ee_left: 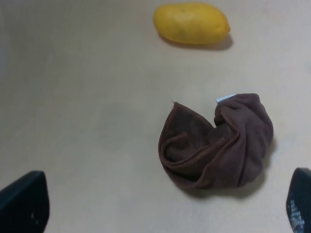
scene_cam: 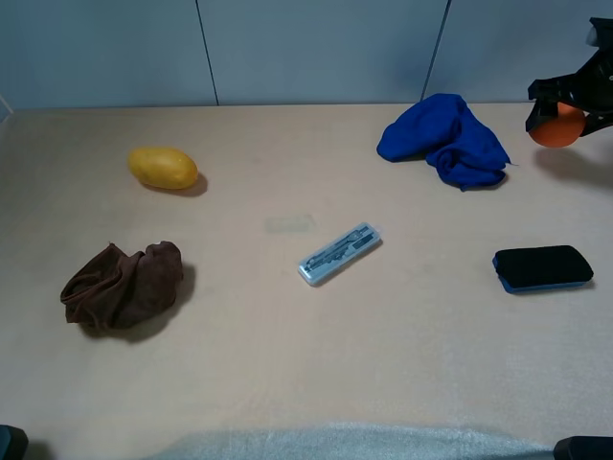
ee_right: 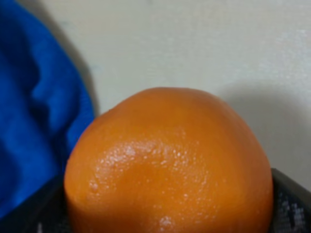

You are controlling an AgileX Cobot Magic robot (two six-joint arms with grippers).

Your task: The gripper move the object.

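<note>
The round orange fruit (scene_cam: pixel 557 126) is held at the far right of the exterior high view, lifted above the table, with its shadow below it. My right gripper (scene_cam: pixel 565 117) is shut on it, with a dark finger on either side. In the right wrist view the orange (ee_right: pixel 170 165) fills the frame between the fingers (ee_right: pixel 291 204), with blue cloth beside it. My left gripper (ee_left: pixel 163 208) is open and empty. Its fingertips (ee_left: pixel 24 204) stand wide apart, high over the table near the brown cloth (ee_left: pixel 218 143).
An oval yellow fruit (scene_cam: pixel 163 168) lies at the back left, and a crumpled brown cloth (scene_cam: pixel 123 286) is in front of it. A blue cloth (scene_cam: pixel 445 139) lies just left of the orange. A black-and-blue eraser (scene_cam: pixel 542 267) is at the right. A clear case (scene_cam: pixel 339 254) lies mid-table.
</note>
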